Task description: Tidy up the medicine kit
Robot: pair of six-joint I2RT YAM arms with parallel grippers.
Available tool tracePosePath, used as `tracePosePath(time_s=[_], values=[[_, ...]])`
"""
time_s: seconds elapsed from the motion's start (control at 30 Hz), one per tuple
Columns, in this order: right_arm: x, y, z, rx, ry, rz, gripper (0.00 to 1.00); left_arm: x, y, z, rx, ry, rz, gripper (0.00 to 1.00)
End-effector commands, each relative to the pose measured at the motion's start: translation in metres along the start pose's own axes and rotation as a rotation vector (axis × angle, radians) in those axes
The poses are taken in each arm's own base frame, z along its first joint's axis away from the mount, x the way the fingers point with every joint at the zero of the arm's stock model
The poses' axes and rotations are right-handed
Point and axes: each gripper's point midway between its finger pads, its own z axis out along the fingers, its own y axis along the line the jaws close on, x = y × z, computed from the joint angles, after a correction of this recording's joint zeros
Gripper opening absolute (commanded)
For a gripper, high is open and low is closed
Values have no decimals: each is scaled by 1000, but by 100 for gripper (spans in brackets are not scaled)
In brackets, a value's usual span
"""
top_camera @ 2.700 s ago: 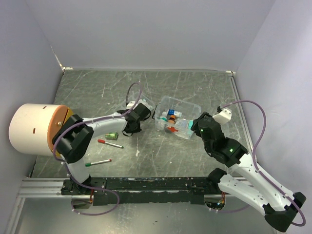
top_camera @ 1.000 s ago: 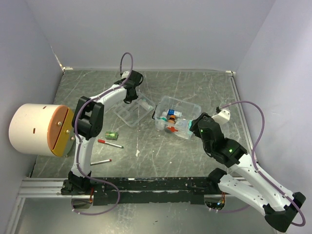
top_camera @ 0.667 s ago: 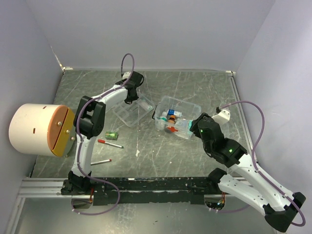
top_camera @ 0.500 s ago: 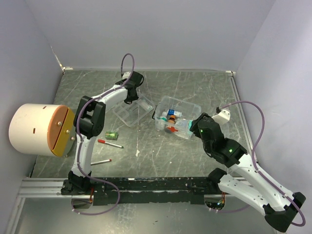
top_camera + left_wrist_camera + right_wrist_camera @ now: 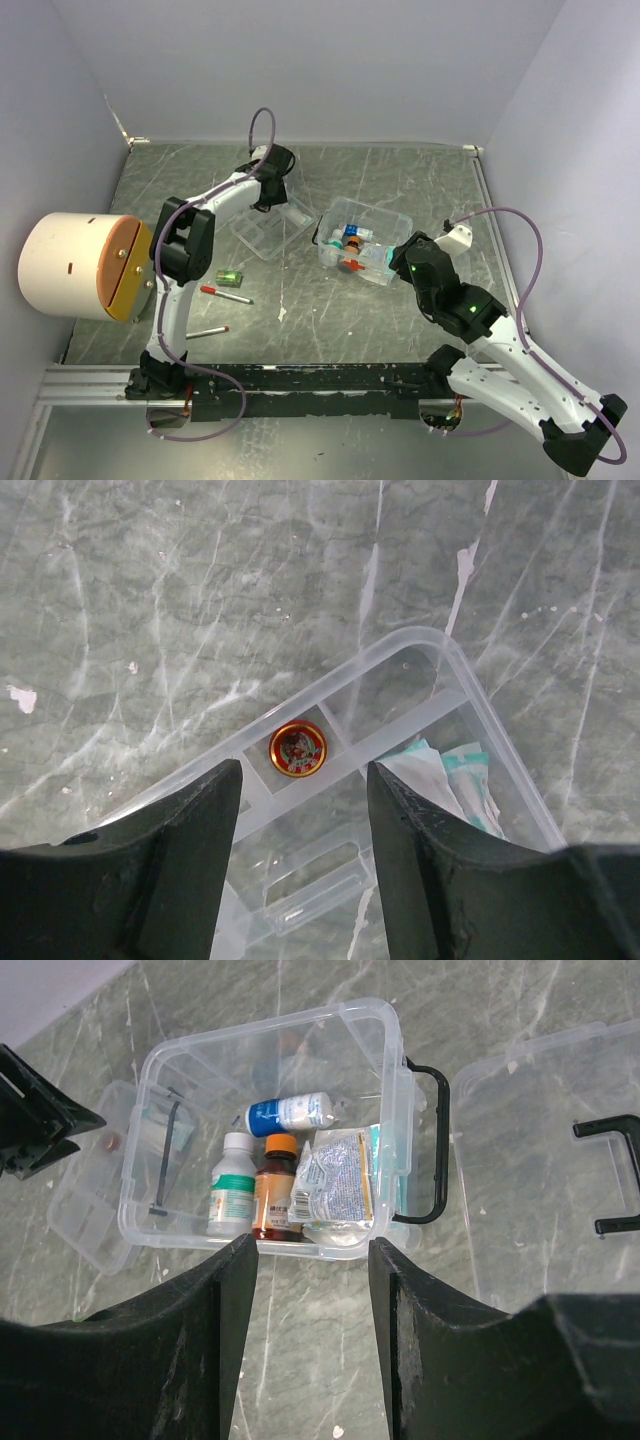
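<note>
The clear medicine box (image 5: pixel 360 240) stands open in mid-table; the right wrist view shows a blue-and-white bottle (image 5: pixel 290 1113), a white bottle with a green label (image 5: pixel 231 1196), a brown bottle with an orange cap (image 5: pixel 274 1188) and a printed packet (image 5: pixel 335 1190) inside it. Its clear divided tray (image 5: pixel 268 226) lies to the left on the table, holding a red round tin (image 5: pixel 297 749) and teal-edged gauze packets (image 5: pixel 450 775). My left gripper (image 5: pixel 300 880) is open and empty above the tray's far end. My right gripper (image 5: pixel 305 1360) is open and empty just to the right of the box.
The box's clear lid (image 5: pixel 550 1150) with a black handle lies to the right of the box. A small green box (image 5: pixel 229 277), a red pen (image 5: pixel 225 294) and a green-and-red pen (image 5: pixel 205 332) lie front left. A large white cylinder with an orange face (image 5: pixel 80 265) stands at the left edge.
The left arm has swung from beside the box, near the tray's front, to above the tray's far end, uncovering the tray. It has barely moved in the last second. The right arm is still.
</note>
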Motion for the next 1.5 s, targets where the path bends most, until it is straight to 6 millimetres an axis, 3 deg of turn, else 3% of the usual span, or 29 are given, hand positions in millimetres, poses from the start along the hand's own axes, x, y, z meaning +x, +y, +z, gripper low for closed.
tracePosePath(time_s=[0.0, 0.13, 0.3, 0.5, 0.73, 0.77, 0.83, 1.17, 1.47], values=[[0, -3, 0, 12, -5, 4, 48, -38, -2, -45, 62, -64, -20, 64], [-1, -1, 0, 8, -5, 2, 48, -56, 7, -78, 84, -120, -61, 64], [-1, 1, 1, 1, -6, -2, 48, -62, 25, -121, 132, -185, -142, 66], [-5, 2, 0, -4, -17, -9, 48, -41, 56, -167, 200, -219, -205, 71], [-5, 4, 2, -14, -26, -9, 48, -7, 91, -201, 232, -223, -209, 78], [-4, 4, 2, -16, -26, -11, 48, -1, 93, -203, 246, -219, -213, 93], [-4, 4, 3, -13, -23, -18, 48, 16, 98, -203, 249, -184, -219, 100], [-2, 1, 5, 4, -23, -39, 48, 105, 122, -162, 145, 42, -171, 98], [-1, 2, 7, 7, -19, -48, 48, 146, 141, -139, 8, 206, -42, 96]])
